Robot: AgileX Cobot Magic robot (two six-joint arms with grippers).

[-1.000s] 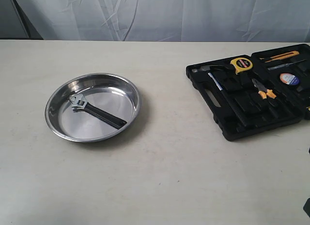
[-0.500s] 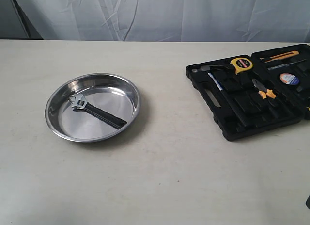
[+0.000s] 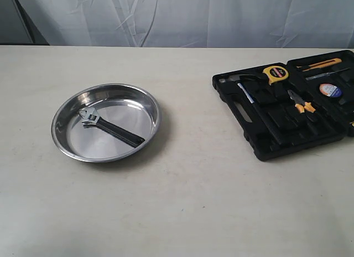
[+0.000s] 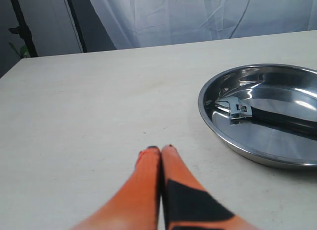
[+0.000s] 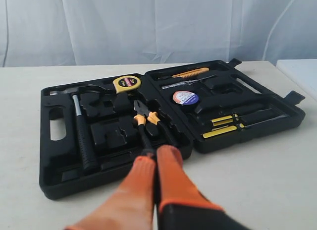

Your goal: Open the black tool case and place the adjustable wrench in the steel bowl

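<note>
The steel bowl [image 3: 126,109] sits on the bench [image 3: 193,201]; the adjustable wrench [image 3: 110,128] lies flat on its bottom. Well apart to the right, the black tool case [image 3: 265,149] lies open, holding a yellow tape measure [image 3: 275,73] and orange-handled pliers [image 3: 301,105]. The exterior view cuts off the case's right edge; the right wrist view shows it whole, with a hammer [image 5: 81,133] and a tape roll [image 5: 184,97]. Only the wrist views show the left claw [image 4: 161,149] and right claw [image 5: 156,151], each with fingers pressed together on nothing.
</note>
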